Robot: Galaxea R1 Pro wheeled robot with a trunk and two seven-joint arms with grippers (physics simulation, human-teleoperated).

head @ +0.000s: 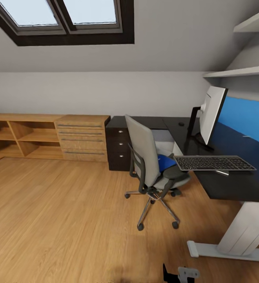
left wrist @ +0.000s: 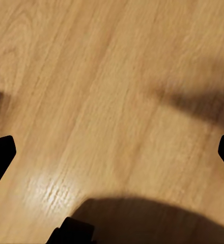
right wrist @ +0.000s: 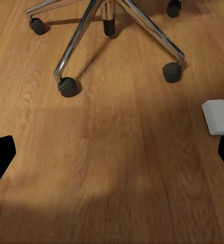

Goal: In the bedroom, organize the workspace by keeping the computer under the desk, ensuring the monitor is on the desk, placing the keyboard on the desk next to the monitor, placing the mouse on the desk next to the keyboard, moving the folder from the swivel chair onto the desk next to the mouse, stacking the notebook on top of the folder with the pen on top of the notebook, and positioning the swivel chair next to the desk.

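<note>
While both pincers hang low over the floor, spread wide and holding nothing, the blue folder (head: 166, 162) lies on the swivel chair (head: 153, 165) seat ahead and to the right, so the right pincer (right wrist: 112, 152), facing the chair's wheels, looks nearer.

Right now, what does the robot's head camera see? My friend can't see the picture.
A grey swivel chair with a blue folder on its seat stands beside a black desk holding a white-backed monitor and a dark keyboard. Wooden floor, light wood shelves and a skylight surround them.
</note>
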